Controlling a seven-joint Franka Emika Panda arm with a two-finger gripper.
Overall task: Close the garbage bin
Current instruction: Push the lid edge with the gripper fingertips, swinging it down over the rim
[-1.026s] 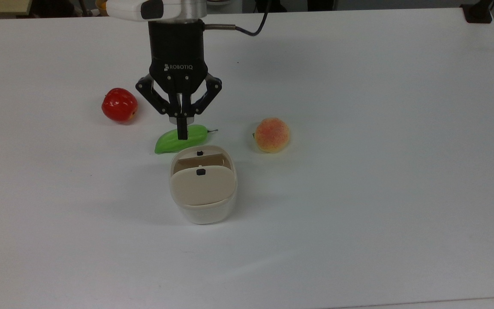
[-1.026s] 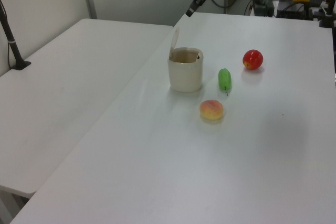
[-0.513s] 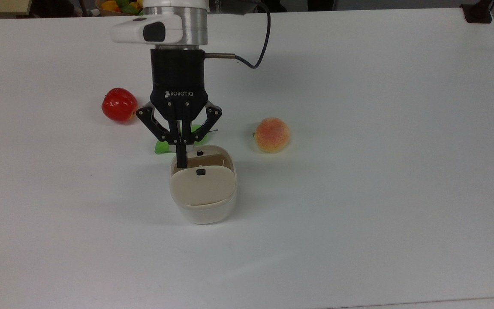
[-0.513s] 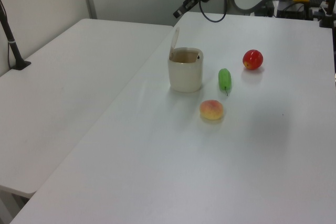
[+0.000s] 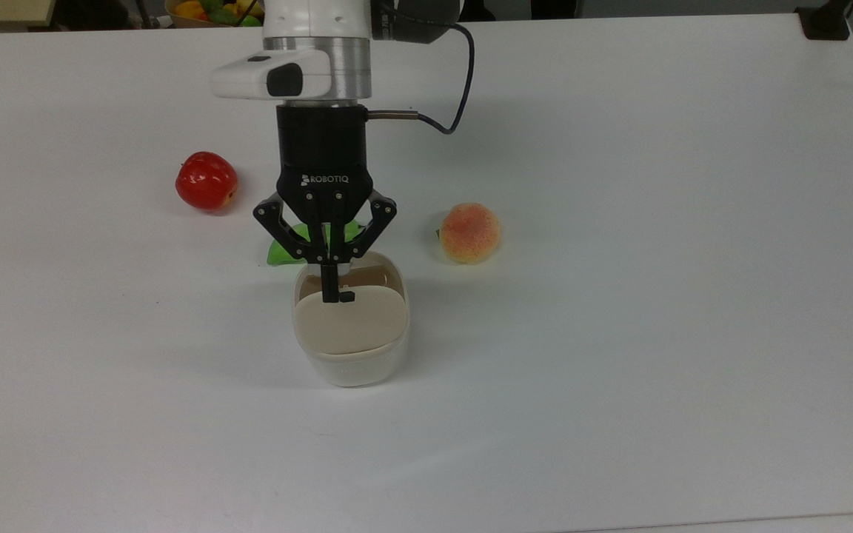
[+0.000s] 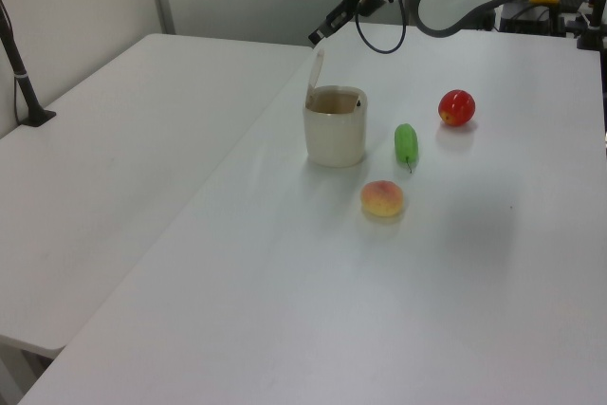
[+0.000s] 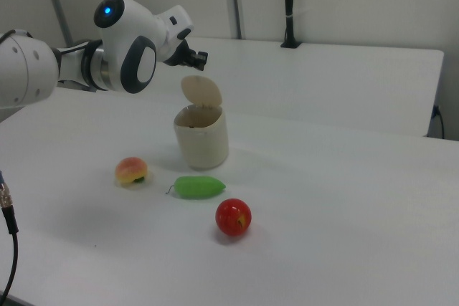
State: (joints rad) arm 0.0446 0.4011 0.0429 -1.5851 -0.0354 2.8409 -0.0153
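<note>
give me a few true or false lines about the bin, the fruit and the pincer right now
1. The bin lid stands open. True.
2. The pincer grips the apple. False: it is shut on nothing, above the bin.
3. In the top view the peach lies right of the bin. True.
4. The green fruit sits inside the bin. False: it lies on the table beside it.

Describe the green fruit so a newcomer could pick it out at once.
On the white table, find the cream garbage bin with its lid standing open. The green fruit lies next to it, between a red apple and a peach. It alone is long, pointed and green.
</note>
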